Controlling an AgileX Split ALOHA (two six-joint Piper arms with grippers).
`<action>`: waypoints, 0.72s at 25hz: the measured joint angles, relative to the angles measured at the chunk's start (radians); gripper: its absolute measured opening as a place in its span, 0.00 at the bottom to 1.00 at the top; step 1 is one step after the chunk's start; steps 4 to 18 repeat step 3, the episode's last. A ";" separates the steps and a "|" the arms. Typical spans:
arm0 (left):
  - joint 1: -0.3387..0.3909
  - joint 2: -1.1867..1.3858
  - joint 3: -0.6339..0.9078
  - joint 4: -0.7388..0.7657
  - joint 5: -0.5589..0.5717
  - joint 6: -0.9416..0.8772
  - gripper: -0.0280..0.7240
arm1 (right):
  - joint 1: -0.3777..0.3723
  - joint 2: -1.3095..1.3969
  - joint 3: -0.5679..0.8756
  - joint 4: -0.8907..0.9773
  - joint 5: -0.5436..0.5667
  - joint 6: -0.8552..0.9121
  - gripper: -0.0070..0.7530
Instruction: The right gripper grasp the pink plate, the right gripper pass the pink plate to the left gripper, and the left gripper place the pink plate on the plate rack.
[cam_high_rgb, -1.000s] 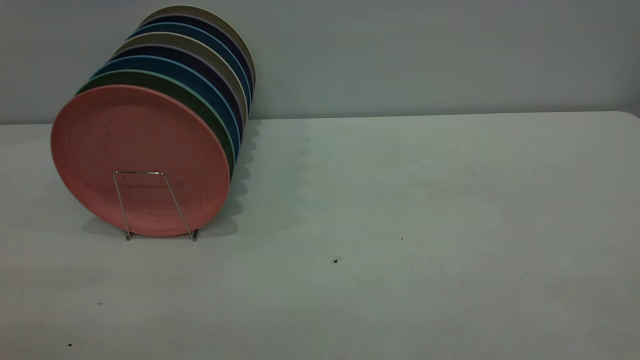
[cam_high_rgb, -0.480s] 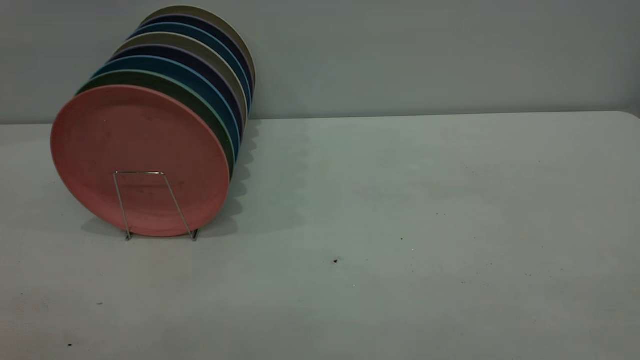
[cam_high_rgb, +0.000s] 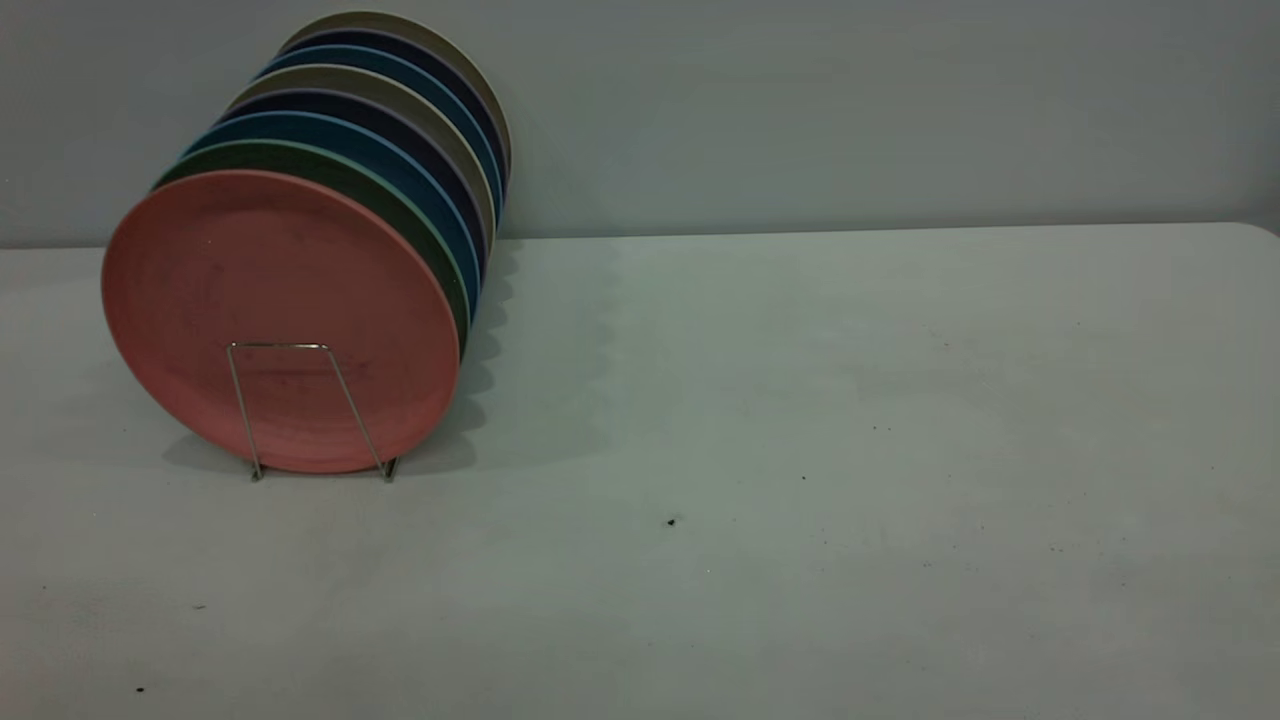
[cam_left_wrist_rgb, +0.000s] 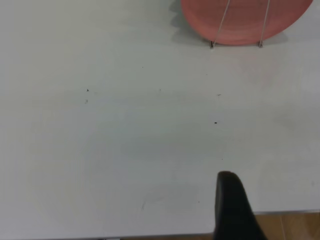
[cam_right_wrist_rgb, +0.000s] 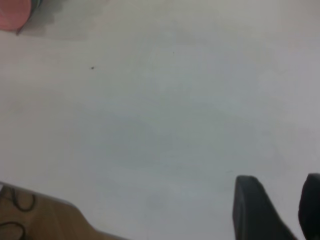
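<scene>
Pink plate (cam_high_rgb: 280, 315) upright in rack (cam_high_rgb: 300, 405), upper left of exterior frame, front of stacked plates on surface (cam_high_rgb: 800, 450). Right tool (cam_right_wrist_rgb: 277, 210) fingers parted, empty. Left tool (cam_left_wrist_rgb: 235, 210): can't tell.

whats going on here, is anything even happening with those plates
Nothing is being handled right now. The pink plate stands upright at the front of the plate rack, with green, blue and grey plates lined up behind it. Neither arm shows in the exterior view. The right gripper hangs near the table edge, jaws apart and empty, far from the rack. Only one finger of the left gripper shows, also near the table edge, well short of the plate. The placing looks done.
</scene>
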 joint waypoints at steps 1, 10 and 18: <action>0.000 0.000 0.000 0.000 0.000 0.000 0.63 | 0.000 0.000 0.000 0.000 0.000 0.000 0.32; 0.000 0.000 0.000 0.000 0.000 0.000 0.63 | 0.000 0.000 0.000 0.000 0.000 0.000 0.32; 0.000 0.000 0.000 0.000 0.000 0.000 0.63 | 0.000 0.000 0.000 0.000 0.000 0.000 0.32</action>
